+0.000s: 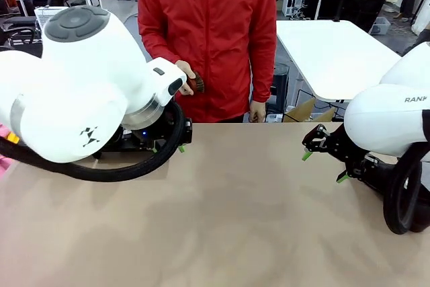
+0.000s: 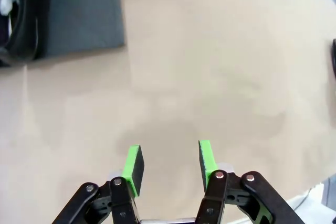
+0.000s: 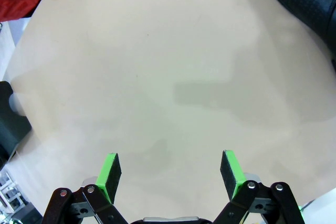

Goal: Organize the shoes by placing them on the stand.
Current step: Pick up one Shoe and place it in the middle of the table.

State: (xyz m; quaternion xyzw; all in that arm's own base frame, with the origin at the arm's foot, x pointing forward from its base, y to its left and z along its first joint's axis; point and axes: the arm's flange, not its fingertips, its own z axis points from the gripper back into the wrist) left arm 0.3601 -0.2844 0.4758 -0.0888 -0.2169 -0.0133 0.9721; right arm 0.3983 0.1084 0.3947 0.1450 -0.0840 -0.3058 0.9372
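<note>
Tan and bare across its middle, the table (image 1: 222, 220) carries none of the task's things in the front view, where a person in a red jacket (image 1: 208, 38) stands at the far edge with something small and dark in one hand (image 1: 187, 80); what it is cannot be told. In the left wrist view a matte-black platform of the stand (image 2: 84, 17) lies at the upper left, and at the very corner a glossy black shoe (image 2: 13, 19) with white paper in it sits on or against that platform; which of the two the frame does not settle. The left hand (image 2: 168, 163) hangs over bare table well apart from the stand, its green pads (image 2: 134, 167) partly spread with nothing between them. The right hand (image 3: 170, 174) is spread wide, also with nothing in it, over open table; in the front view it sits low at the right side (image 1: 324, 160). As a judgement, the work looks at least partly done, with one shoe at the stand and both hands free. How many of the shoes are placed cannot be told, so what is left remains uncertain.
</note>
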